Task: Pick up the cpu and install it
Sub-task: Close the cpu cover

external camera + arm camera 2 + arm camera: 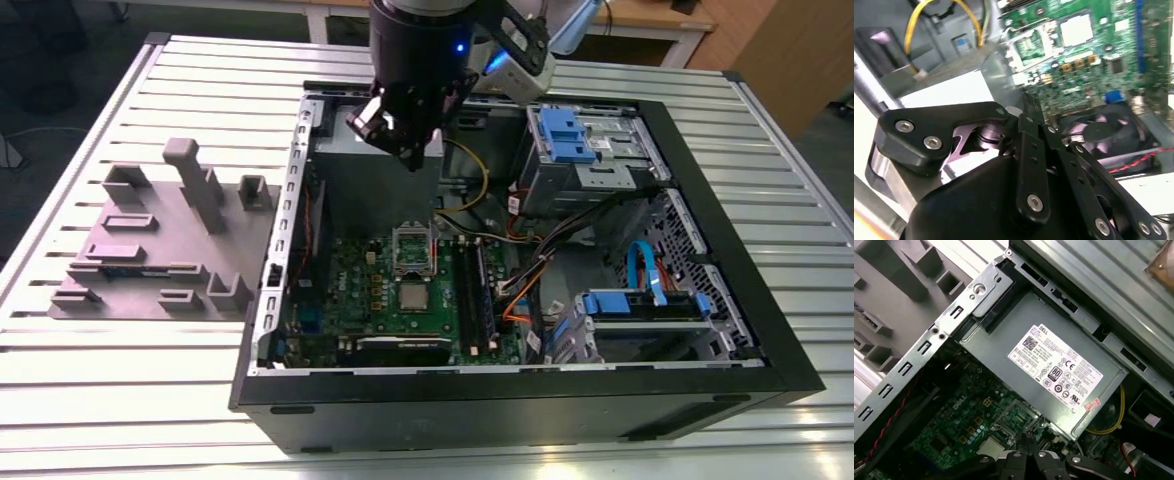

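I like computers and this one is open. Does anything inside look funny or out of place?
Yes: the cpu sits in its socket on the green motherboard, but the load plate beside it stands open. The gripper hangs above the power supply.

Open black computer case (534, 395) lying on slatted metal table (120, 380), holding green motherboard (354, 290), grey power supply (1054, 375), yellow cable (971, 17), blue-latched drive cage (581, 150); grey moulded fixture block (154, 245) beside the case, toward the exterior view's left.
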Robot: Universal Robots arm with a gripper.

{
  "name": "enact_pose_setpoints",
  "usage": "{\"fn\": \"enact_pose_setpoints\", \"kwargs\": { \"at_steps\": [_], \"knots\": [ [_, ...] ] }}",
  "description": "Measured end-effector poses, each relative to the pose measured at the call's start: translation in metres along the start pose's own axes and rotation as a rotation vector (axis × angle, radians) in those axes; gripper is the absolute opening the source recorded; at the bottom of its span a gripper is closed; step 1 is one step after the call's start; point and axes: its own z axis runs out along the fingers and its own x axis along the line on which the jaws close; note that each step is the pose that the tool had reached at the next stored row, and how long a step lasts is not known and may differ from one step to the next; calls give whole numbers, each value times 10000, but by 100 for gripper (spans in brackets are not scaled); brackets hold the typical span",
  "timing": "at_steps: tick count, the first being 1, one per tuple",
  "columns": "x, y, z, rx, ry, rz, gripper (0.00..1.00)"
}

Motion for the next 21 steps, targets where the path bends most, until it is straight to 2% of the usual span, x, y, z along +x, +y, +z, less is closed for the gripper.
{"fn": "enact_pose_setpoints", "kwargs": {
  "at_steps": [1, 2, 5, 10, 12, 21],
  "knots": [
    [5, -6, 0, -136, -110, 0, 11],
    [17, -21, 4, -179, -146, 0, 11],
    [56, -68, 16, -182, -148, -1, 11],
    [93, -131, 92, -183, -146, -19, 11],
    [61, -164, 128, -182, -145, -28, 11],
    [-177, -384, 291, -189, -139, -66, 11]
  ]
}}
